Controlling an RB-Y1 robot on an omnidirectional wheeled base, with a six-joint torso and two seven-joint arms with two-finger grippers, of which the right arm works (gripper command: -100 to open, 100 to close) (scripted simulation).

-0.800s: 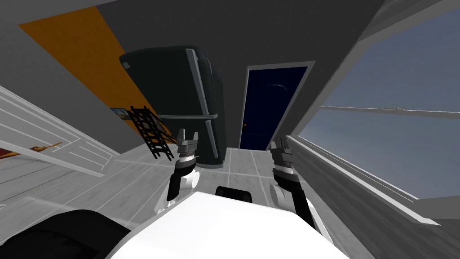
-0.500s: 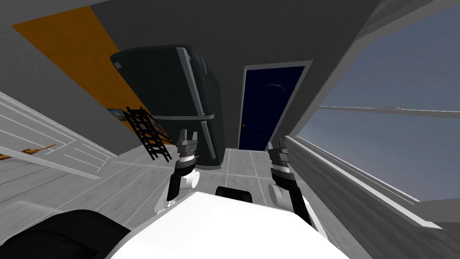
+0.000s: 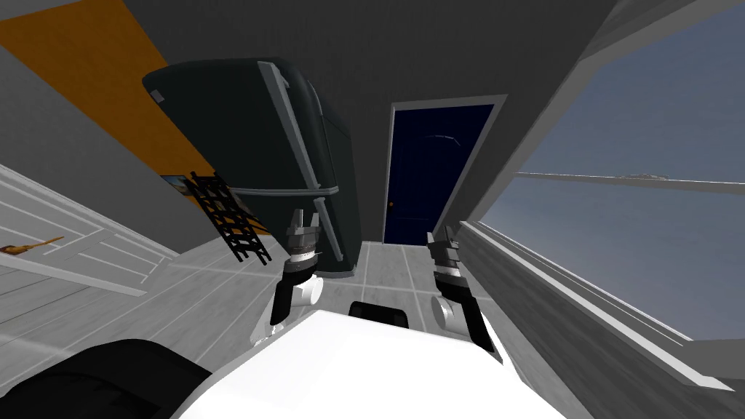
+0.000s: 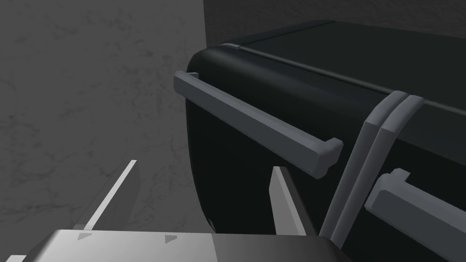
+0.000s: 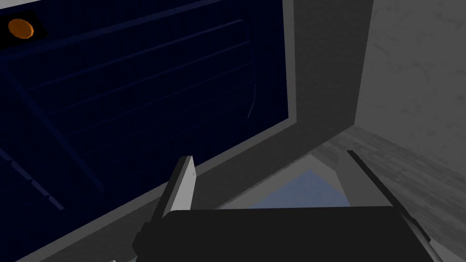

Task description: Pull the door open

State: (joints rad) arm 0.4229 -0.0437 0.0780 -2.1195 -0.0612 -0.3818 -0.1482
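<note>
Since I've been rolling the base forward over the last second, the dark blue door (image 3: 436, 171) looks a touch bigger in the head view. It's still well ahead of the right gripper (image 3: 439, 234) and nothing is touching it. Looks shut, as far as I can tell. The little orange knob (image 5: 21, 28) sits on the door edge toward my left-gripper side, forward of the right gripper and off its line, so that hand isn't lined up yet. Its fingers (image 5: 179, 182) are spread wide, holding nothing.

Left gripper (image 4: 205, 166) is released too, empty, and it's pointing at the dark fridge (image 3: 291, 145). The fridge has slid closer and further out to my left as I moved. Its grey handle (image 4: 255, 123) is near, ahead of the fingertips, not between them. Not my target, I reckon, just something I'm passing.

A black ladder-looking rack (image 3: 233, 218) stands beyond the left gripper on its outer side. A big window (image 3: 626, 218) runs along past the right gripper.

My read: approach phase only. There's more tiled floor (image 3: 393, 265) to cover, then I swing the right gripper across to the knob. Worth watching that the left arm clears the fridge.
</note>
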